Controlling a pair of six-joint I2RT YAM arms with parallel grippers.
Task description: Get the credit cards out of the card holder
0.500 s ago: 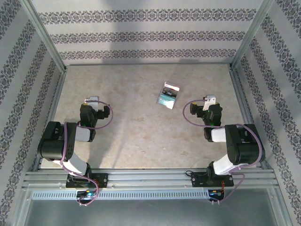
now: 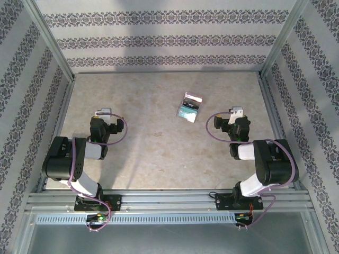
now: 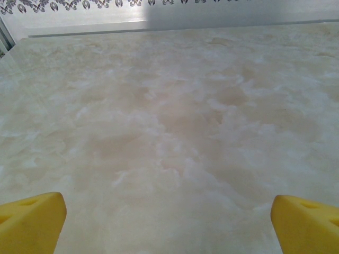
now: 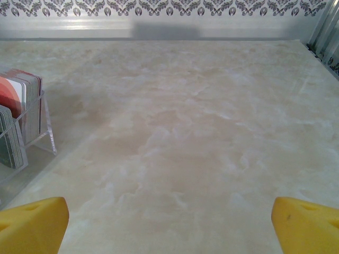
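The card holder point(image 2: 194, 98) is a small clear stand on the marble table, right of centre towards the back. The credit cards point(image 2: 186, 111) stand packed in it, teal and dark from above. In the right wrist view the clear holder point(image 4: 49, 138) sits at the left edge, with a red-and-white card and several grey ones point(image 4: 30, 103) upright inside. My right gripper point(image 2: 237, 112) point(image 4: 169, 225) is open, to the right of the holder and nearer, nothing between its yellow fingertips. My left gripper point(image 2: 103, 112) point(image 3: 169, 225) is open over bare table at the left, far from the holder.
Metal frame rails point(image 2: 66, 100) and patterned walls point(image 2: 159, 37) enclose the table on three sides. Bare marble point(image 2: 153, 137) lies between the two arms and in front of the holder. Purple cables loop beside each wrist.
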